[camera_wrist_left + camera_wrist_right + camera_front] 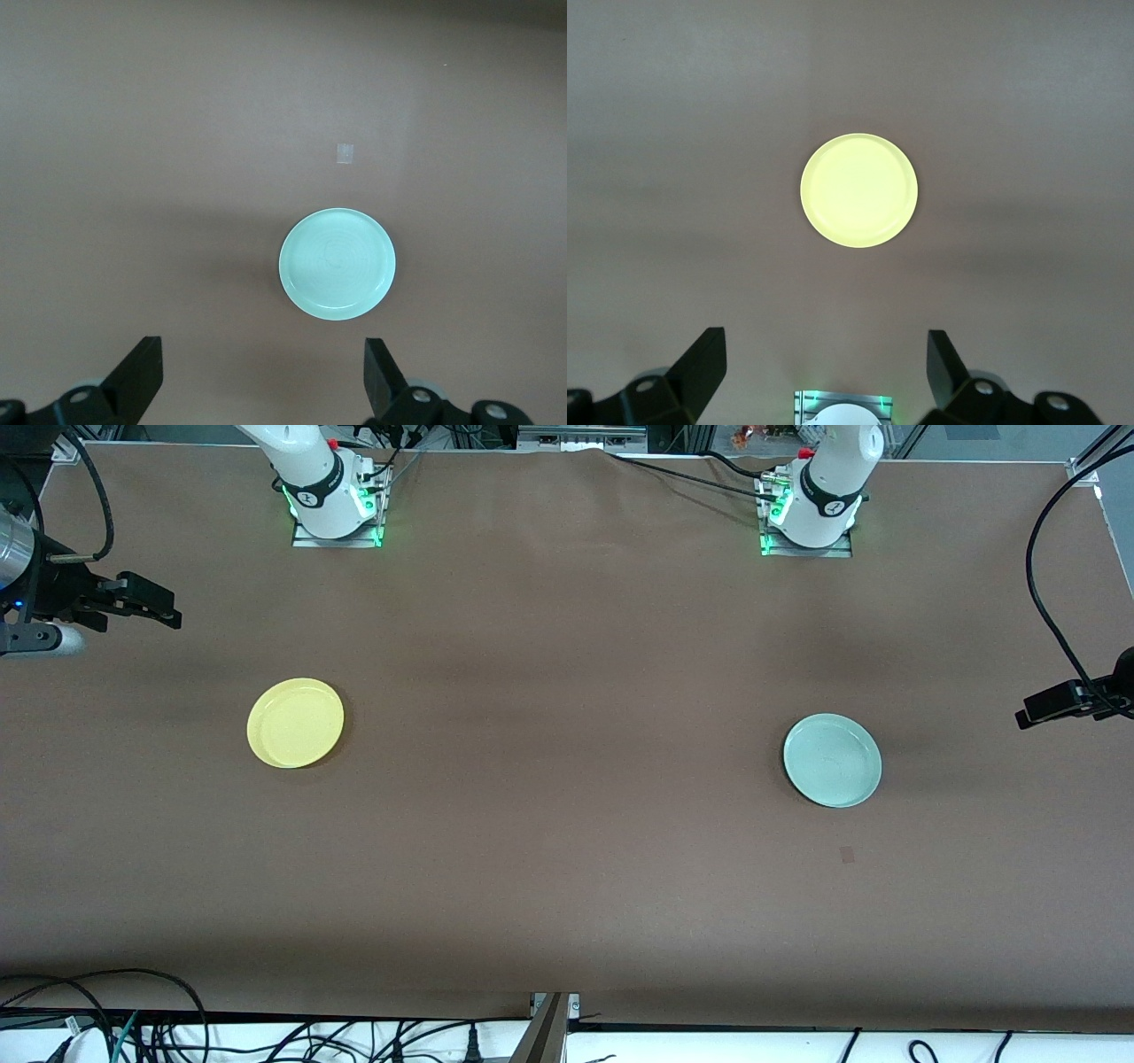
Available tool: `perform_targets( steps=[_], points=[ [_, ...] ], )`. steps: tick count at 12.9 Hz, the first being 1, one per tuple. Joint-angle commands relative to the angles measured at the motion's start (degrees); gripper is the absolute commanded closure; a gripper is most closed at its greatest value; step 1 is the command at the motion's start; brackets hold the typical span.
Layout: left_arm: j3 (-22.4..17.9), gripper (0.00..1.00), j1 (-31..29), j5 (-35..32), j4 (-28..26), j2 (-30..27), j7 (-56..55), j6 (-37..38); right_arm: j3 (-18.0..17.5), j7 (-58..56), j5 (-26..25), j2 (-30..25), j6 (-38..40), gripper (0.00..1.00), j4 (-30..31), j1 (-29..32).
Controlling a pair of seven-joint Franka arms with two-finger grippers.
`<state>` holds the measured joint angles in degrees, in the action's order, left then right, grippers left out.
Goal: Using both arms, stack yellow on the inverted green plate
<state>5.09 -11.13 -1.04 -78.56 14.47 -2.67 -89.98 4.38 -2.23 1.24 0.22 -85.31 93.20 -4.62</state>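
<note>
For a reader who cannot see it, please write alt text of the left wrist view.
A pale green plate lies rim-up on the brown table, untouched. The left gripper hangs above, fingers open, and a small tape mark sits beside the plate.

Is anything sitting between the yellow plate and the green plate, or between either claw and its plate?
Nothing visible. The table between the yellow plate and green plate is bare. The right claw hangs open above the yellow plate, the left claw open above the green one.
</note>
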Motion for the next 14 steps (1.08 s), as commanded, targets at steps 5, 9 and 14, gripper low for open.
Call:
perform_targets(
  steps=[5,9,14],
  points=[
    [0.62,0.0,-0.38,0.07,-10.12,-6.03,0.56,-8.72,-0.25,0.65,0.16,-1.01,1.11,0.0,0.84,0.49],
    [0.62,0.0,-0.29,-0.02,-9.95,-5.94,0.65,-8.72,-0.34,0.73,0.16,-1.01,1.11,0.0,0.84,0.49],
    [0.71,0.0,0.5,-0.19,-9.68,-5.24,0.39,-8.45,-0.34,0.65,0.08,-1.1,1.2,0.0,0.84,0.49]
  ],
)
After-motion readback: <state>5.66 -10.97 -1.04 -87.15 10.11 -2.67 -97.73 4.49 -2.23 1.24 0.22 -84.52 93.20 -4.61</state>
